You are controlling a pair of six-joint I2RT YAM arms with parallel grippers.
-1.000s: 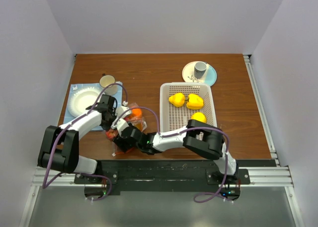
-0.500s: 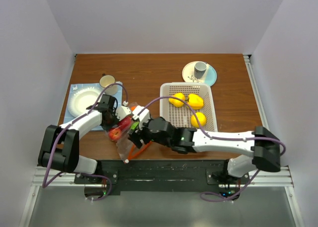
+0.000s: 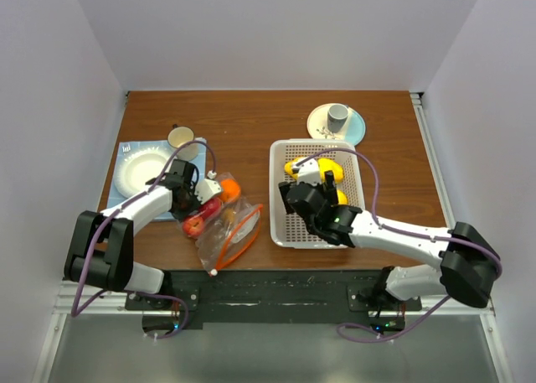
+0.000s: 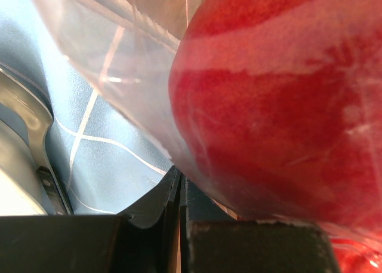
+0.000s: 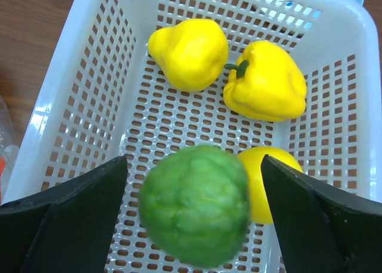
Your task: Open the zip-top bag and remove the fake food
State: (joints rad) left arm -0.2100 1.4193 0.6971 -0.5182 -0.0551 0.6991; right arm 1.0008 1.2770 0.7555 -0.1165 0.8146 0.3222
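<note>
The zip-top bag (image 3: pixel 228 232) lies crinkled at the table's front left, its orange-red zip strip curving open toward the basket. Red and orange fake food (image 3: pixel 209 207) sits inside it. My left gripper (image 3: pixel 197 192) is shut on the bag's film; in the left wrist view (image 4: pixel 179 183) a red fruit (image 4: pixel 280 106) fills the frame behind the plastic. My right gripper (image 3: pixel 311 188) hovers open over the white basket (image 3: pixel 283 232). In the right wrist view a blurred green fake food (image 5: pixel 194 219) is loose between its spread fingers (image 5: pixel 71 219), touching neither. Three yellow pieces (image 5: pixel 188 52) lie in the basket.
A paper plate (image 3: pixel 138 172) on a blue cloth sits at the left, with a tan cup (image 3: pixel 180 137) behind it. A small grey cup (image 3: pixel 337 115) stands on a plate (image 3: pixel 356 130) behind the basket. Walls enclose the table on three sides.
My right gripper moved from the bag rightward to above the basket and opened, with the green piece now loose between its fingers. The bag now lies spread open. My left gripper kept its hold.
</note>
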